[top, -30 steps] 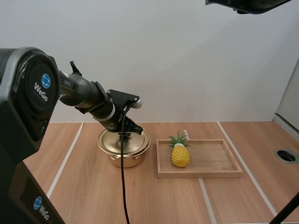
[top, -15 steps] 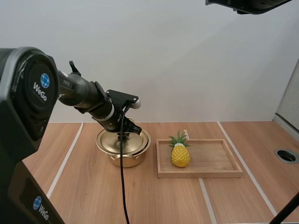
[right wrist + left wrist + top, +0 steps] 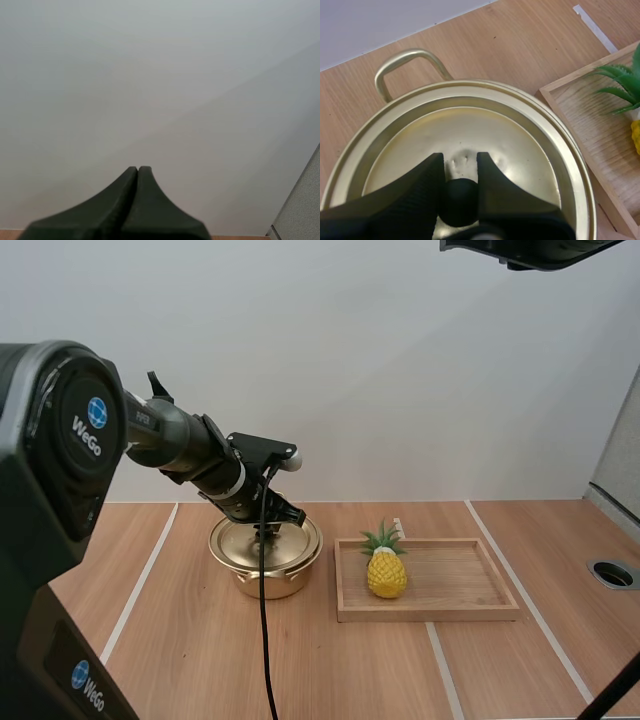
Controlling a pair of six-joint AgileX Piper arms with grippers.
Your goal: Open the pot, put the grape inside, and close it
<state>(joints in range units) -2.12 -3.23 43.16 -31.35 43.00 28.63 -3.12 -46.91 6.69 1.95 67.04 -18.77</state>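
The wooden table (image 3: 200, 660) carried two things. A gold pot (image 3: 265, 580) stood left of the middle, toward the back. To its right, near but not touching, a shallow wooden tray (image 3: 430, 613) lay flat, long side across. White lines (image 3: 140, 585) ran front to back along the top, and a round hole (image 3: 612, 574) sat near the right edge.

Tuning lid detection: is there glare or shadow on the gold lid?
Left wrist view: lid shows a soft, even sheen, no harsh glare, dimmer around the knob under the left hand. High view: pot casts a faint shadow on the table.
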